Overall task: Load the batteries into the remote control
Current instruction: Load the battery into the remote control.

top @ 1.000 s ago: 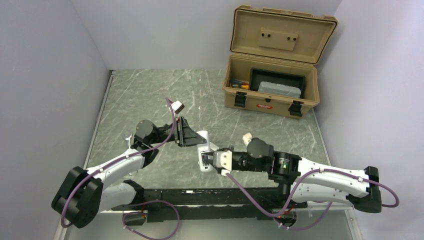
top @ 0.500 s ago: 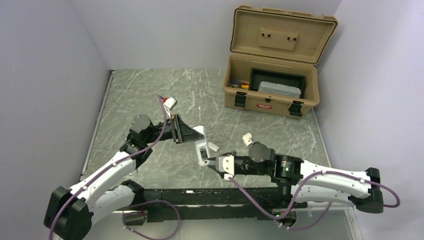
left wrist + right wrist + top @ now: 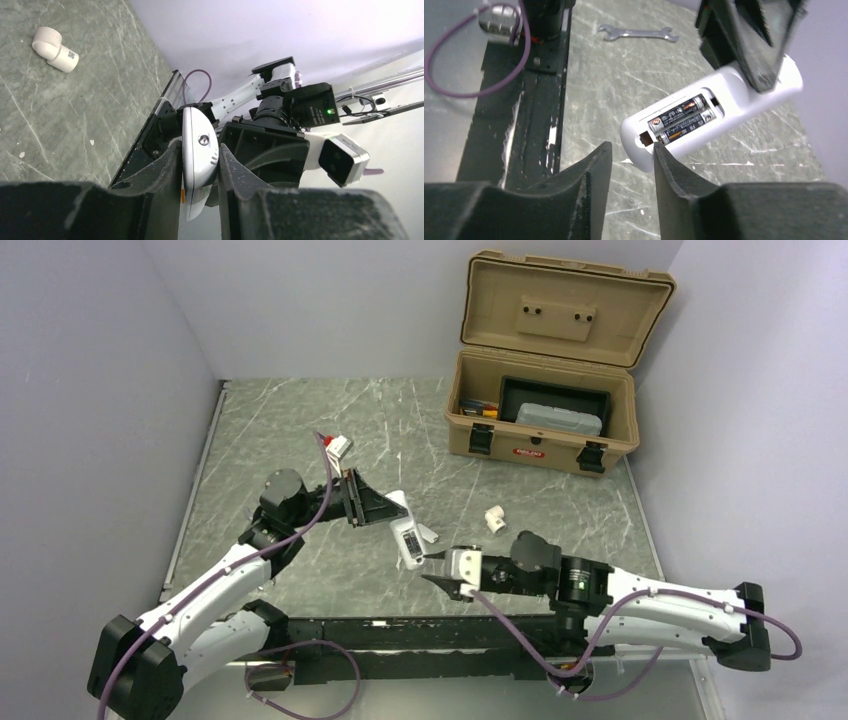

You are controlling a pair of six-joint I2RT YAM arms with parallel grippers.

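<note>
**Both cells in the bay, right arm at the remote's free end**

One marbled table carries one tan toolbox, lid up, at the far right and well apart from the work. There are two arms. The left gripper is clamped on one end of the single remote control and holds it off the table. The right gripper hangs just beside the other end with its jaws parted and nothing between them.

The remote's long axis slants from the left gripper down toward the near edge, so its free end points almost at the right fingertips. That makes the right arm the nearer one for any further work on it. In the right wrist view the open compartment faces that camera, and its near end lies just beyond the right-hand finger.

One wrench lies on the table, away from both grippers. One stubby white piece lies near the right arm and touches nothing. A thin white sliver just beside the remote may be its cover, but it is too small to tell.

The batteries number two. They lie side by side in the compartment, parallel to the remote's length, and both look seated. The loading looks done, with only the closing of the compartment left
</note>
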